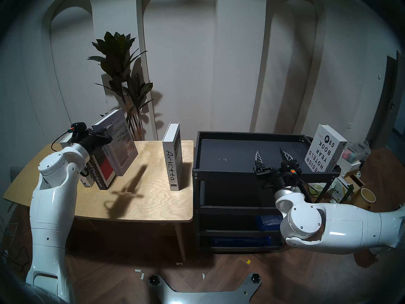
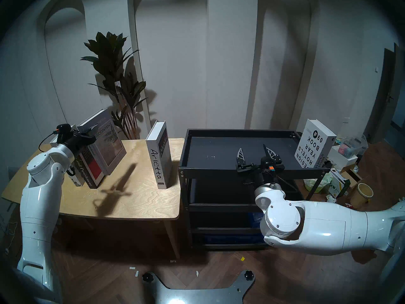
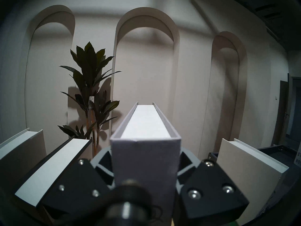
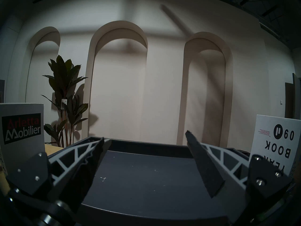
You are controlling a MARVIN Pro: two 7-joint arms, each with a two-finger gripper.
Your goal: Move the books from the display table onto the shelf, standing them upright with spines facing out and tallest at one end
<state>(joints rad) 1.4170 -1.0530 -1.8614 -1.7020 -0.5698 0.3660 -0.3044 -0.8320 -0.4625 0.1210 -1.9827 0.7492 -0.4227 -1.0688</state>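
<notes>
1. Head stereo left: the left tool [image 1: 103,136] is clamped on the spine of the grey hardcover "Discontent" book [image 1: 122,143], which sits tilted at the ten o'clock end of the light plywood desk [image 1: 153,200]. The black-and-red "Crime and Punishment" book [image 1: 103,172] leans just beside it at its seven o'clock. The white "Arietta" book [image 1: 173,156] stands upright near the desk's three o'clock edge. The right tool [image 1: 271,158] spreads wide and empty above the black metal trolley shelf [image 1: 230,152]; the white "Design Hotels Yearbook 09" book [image 1: 324,150] stands at the shelf's three o'clock end.
2. Head stereo right: same layout; the dark-leaved potted plant [image 2: 114,77] rises behind the desk at twelve o'clock.
3. Left wrist: grey fingers [image 3: 104,162] squeeze the grey book's spine from both sides; white page edges run toward twelve o'clock.
4. Right wrist: both fingers [image 4: 203,162] stand far apart over the bare tray, Arietta at nine o'clock, the yearbook at three o'clock.
</notes>
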